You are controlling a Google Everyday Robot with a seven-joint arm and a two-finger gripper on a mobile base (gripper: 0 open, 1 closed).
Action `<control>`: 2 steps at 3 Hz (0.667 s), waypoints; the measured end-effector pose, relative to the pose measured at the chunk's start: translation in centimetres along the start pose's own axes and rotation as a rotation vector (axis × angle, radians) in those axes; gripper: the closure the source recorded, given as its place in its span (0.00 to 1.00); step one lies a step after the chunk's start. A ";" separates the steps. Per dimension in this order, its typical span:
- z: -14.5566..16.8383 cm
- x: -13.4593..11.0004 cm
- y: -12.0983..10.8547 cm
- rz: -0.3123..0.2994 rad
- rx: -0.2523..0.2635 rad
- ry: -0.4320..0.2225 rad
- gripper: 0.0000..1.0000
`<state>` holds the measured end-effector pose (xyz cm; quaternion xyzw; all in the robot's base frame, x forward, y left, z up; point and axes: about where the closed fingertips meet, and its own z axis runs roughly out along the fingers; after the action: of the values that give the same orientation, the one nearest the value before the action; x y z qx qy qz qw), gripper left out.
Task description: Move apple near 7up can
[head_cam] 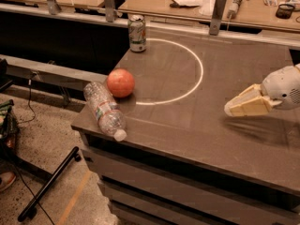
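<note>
Now apple point(120, 82) beside bottle point(104, 109), well apart from jaws hovering over table point(197, 130).

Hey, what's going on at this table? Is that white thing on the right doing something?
A robot arm's pincer hovers over the right side of the table, open and holding nothing. Its job is to bring the apple near the 7up can. The apple sits by the left edge, right beside a plastic bottle lying on its side. The can stands upright at the back, apart from it.
</note>
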<state>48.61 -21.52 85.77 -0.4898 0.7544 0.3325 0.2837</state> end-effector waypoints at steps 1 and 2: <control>0.0 -0.4 -0.2 -0.009 0.005 0.001 0.12; 0.6 -2.1 -0.7 -0.047 0.010 0.023 0.00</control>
<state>50.04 -20.06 86.82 -0.5097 0.7475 0.3164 0.2853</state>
